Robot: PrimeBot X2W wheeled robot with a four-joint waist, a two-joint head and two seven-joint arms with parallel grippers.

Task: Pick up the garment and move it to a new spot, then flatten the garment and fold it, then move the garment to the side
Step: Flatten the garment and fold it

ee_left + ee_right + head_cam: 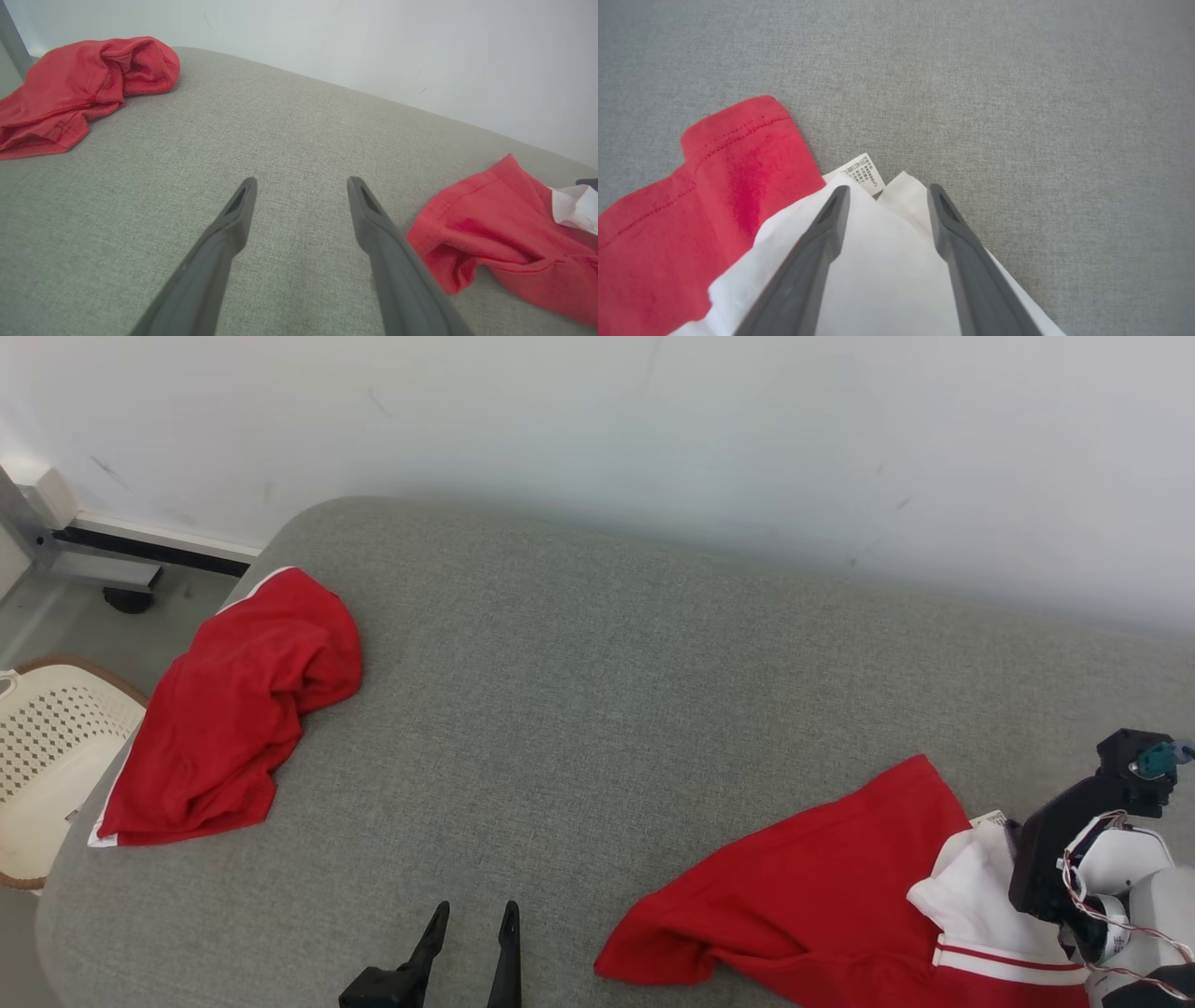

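The red cloth garment with a white striped collar (822, 887) lies at the near right of the grey woven-fabric surface (607, 663). Its lower edge is cut off by the head view's frame, and its long axis runs left to right with the collar end rightward. The right pincer (887, 196) stands jaws apart over that collar, contact unclear; the left pincer (471, 913) gapes wide above bare surface.

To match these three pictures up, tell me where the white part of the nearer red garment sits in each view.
Head view: the white part lies at the lower right.
Left wrist view: it is at the right edge, a little below halfway down.
Right wrist view: it is at the bottom centre.
Shared landmark: the red hemmed corner just beside it.
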